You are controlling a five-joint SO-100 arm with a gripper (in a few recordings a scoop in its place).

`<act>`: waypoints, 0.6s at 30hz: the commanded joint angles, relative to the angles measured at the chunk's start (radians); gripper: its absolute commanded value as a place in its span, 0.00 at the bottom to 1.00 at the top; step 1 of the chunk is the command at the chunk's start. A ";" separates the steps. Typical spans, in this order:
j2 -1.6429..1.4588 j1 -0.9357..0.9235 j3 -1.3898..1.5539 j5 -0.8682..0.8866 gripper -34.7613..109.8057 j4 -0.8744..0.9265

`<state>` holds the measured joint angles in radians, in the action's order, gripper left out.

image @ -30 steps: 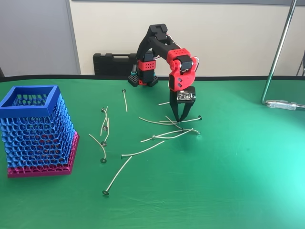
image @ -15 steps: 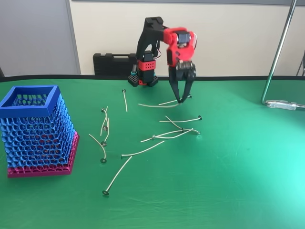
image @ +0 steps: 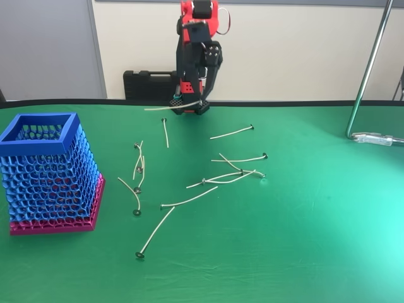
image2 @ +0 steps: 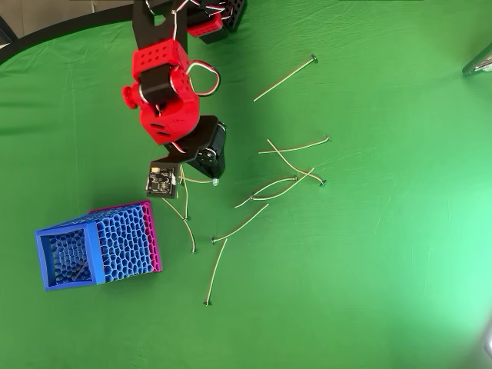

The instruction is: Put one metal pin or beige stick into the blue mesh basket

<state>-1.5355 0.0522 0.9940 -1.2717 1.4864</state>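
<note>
1. Fixed view: the red and black arm is raised high over the green bench (image: 303,240), its end effector (image: 203,100) clenched on a thin beige pin (image: 172,107) that juts out level to the picture's left, well above the cloth.
2. The blue mesh basket (image: 39,149) stands at the picture's left on its magenta base, upright and open at the top, well apart from the held pin.
3. The overhead view puts the end effector (image2: 201,165) above the loose pins (image2: 273,188) scattered mid-bench, with the basket (image2: 68,269) lower left of it in that picture; the pin in the grip is hard to tell there from those lying below.
4. The step in hand looks to be the carry: one pin is lifted and the rest lie on the bench.
5. To do it well, the arm would swing toward the basket with the pin kept higher than the solid blue rim, since the long free end could catch on the rim or the mesh.
6. The grip sits near one end of the pin, so a slow swing should limit its wagging or slipping.
7. Letting go only once the pin hangs inside the square opening, tipped downward if possible, would keep it from bridging the rim.
</note>
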 commanded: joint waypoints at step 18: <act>0.141 -0.439 -0.446 -0.344 0.24 0.009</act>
<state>-1.4128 -0.3590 0.6443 -1.5892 1.4926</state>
